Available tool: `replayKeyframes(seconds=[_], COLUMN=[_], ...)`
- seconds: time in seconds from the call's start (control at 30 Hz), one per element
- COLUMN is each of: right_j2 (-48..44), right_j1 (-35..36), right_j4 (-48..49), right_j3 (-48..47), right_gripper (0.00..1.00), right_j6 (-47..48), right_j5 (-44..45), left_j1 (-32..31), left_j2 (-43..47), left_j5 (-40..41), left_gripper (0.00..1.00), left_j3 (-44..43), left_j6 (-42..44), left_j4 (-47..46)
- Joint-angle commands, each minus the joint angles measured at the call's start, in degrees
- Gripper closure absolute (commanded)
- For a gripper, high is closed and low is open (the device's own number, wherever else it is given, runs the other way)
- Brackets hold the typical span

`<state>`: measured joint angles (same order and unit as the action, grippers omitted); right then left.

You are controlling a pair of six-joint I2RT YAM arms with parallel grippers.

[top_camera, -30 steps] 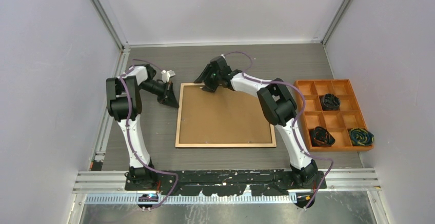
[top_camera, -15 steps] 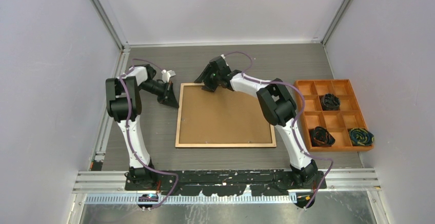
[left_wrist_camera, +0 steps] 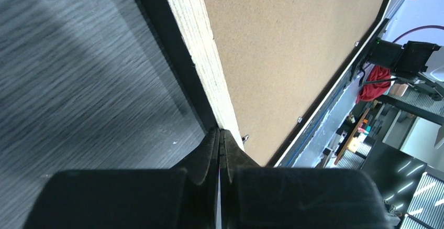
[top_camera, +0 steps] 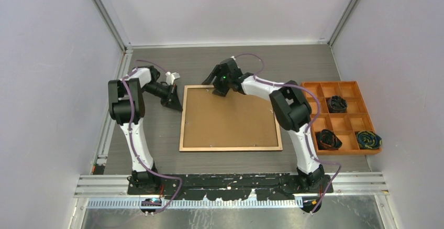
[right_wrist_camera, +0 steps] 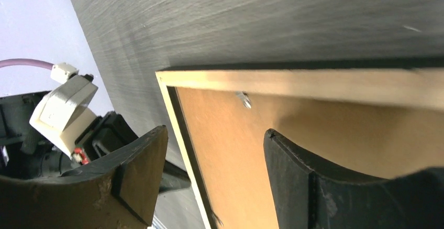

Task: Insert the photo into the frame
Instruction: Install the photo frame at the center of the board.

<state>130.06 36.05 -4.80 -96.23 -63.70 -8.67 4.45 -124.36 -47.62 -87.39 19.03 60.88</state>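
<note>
Grey wood-grain bench, and the frame lies flat at its middle, light-wood back up, with a brown backing board inside. The left hand is pinched shut, tips at the frame's left edge. Farther back, the right hand hangs open over the far rail.

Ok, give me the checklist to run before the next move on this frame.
1. The frame lies flat, wood back up: ok.
2. The backing board sits inside the frame: ok.
3. The photo is located: cannot tell; none in view, perhaps under the board.
4. The left gripper is shut and empty, tips at the frame's left edge: ok.
5. The right gripper is open and empty above the frame's far edge: ok.
6. The metal tabs are turned over the board: cannot tell.
</note>
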Motion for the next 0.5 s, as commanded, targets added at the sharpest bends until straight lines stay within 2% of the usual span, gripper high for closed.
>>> replayKeyframes(seconds=[0.0,0.23,0.47], right_j2=[-12.95,-22.46,-24.23], right_j1=[-4.08,-11.59,-14.93], right_j4=[1.33,0.45,-1.77], right_j3=[7.73,24.09,28.28], right_gripper=[0.27,0.27,0.3], right_j6=[2.25,5.25,8.9], right_j5=[-0.06,-0.54,0.57], left_j1=[-0.41,-0.4,-0.45], left_j2=[3.26,3.7,3.68], left_j5=[1.68,2.06,2.18], left_gripper=[0.98,0.95,0.95], left_j3=[-0.49,0.25,0.56], left_j6=[1.69,2.12,2.23], left_j4=[3.1,3.14,3.11])
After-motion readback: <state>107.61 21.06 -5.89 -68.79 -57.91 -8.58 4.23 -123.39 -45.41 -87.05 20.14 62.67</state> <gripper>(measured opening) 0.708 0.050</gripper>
